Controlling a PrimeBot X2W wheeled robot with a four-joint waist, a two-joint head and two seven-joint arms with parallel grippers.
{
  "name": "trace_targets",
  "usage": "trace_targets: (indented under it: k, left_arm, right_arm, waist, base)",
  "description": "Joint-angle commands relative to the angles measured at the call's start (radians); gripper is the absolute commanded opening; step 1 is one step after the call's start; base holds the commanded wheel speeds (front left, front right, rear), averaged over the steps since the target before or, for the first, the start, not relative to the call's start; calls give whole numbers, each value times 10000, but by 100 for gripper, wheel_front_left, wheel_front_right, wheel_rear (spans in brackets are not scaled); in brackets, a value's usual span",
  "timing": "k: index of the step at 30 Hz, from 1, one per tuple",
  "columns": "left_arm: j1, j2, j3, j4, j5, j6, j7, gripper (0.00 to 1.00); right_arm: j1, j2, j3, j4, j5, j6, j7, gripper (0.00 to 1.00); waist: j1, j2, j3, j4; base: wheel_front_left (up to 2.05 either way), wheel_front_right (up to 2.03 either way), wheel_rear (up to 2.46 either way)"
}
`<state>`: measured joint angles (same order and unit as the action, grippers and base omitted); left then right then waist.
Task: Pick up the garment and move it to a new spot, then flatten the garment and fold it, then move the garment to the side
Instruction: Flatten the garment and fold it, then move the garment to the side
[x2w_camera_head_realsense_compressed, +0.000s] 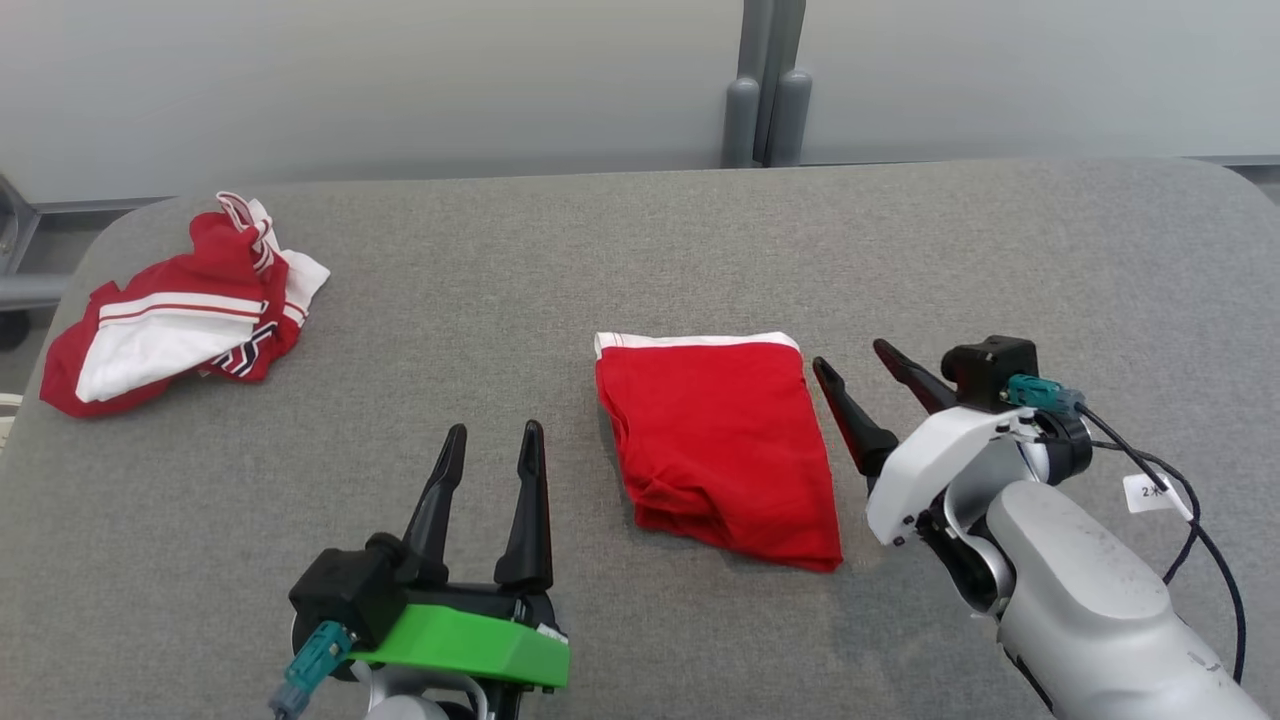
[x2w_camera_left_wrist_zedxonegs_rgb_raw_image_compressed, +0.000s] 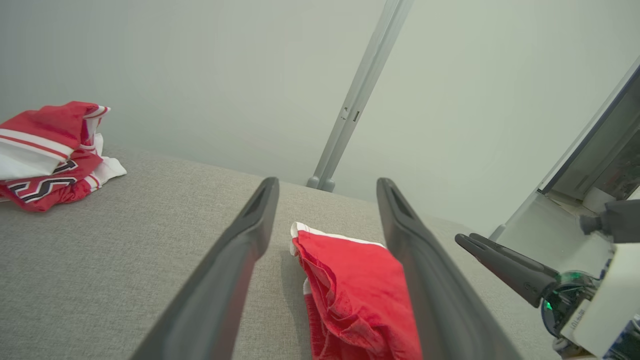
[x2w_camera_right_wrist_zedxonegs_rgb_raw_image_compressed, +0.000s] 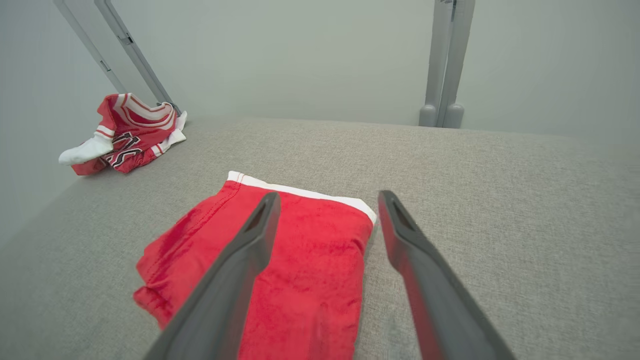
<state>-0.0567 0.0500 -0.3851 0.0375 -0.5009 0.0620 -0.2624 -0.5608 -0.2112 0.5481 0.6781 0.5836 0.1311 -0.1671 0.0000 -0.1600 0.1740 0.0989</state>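
Grey fabric covered the tabletop (x2w_camera_head_realsense_compressed: 640, 240), where the folded red garment (x2w_camera_head_realsense_compressed: 720, 440) lay at the middle between the left hand (x2w_camera_head_realsense_compressed: 495, 429) and the right hand (x2w_camera_head_realsense_compressed: 850, 354), both spread wide and empty. The garment's near edge looked bunched, so a pinch catching only the top layer could pull the fold open in moving it aside.

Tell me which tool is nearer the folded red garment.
Right. The right tool is beside the folded red garment, at its right edge; the left tool is farther, on its left.
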Motion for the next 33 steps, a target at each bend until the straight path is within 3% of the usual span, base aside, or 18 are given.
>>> trace_targets:
  k: [1,11,13,16,22,27,33]
  left_arm:
    - [116,19,5,-38,-79,86,-34,100]
    - [35,75,-50,-125,-73,134,-10,100]
    - [11,95,-45,-153,-66,134,-3,100]
    - [-79,117,-41,-194,-67,142,3,100]
    - [-267,126,-48,-238,-51,105,5,100]
    - [-500,116,-91,-254,-21,60,-4,100]
    - [-620,115,-41,-295,-5,93,-13,100]
  right_arm:
    - [382,35,-392,-257,-277,-6,72,100]
    - [1386,422,-1943,-1517,-1230,-6,573,100]
    - [1574,561,-2231,-1764,-1445,-6,652,45]
    - [1802,756,-2582,-2037,-1688,-6,773,0]
    - [1831,1101,-2714,-2133,-1963,-7,925,0]
    - [1506,1382,-2589,-1085,-1918,-5,641,0]
    - [1012,1506,-1737,217,-1846,-5,-115,0]
  waist:
    - [0,0,-21,-91]
    - [0,0,99,-47]
    - [0,0,147,23]
    - [0,0,263,192]
    - [0,0,582,720]
    - [0,0,959,1433]
    - [0,0,1250,1978]
  base:
    - [0,0,0]
    - [0,0,0]
    - [0,0,0]
    - [0,0,0]
    - [0,0,0]
    - [0,0,0]
    - [0,0,0]
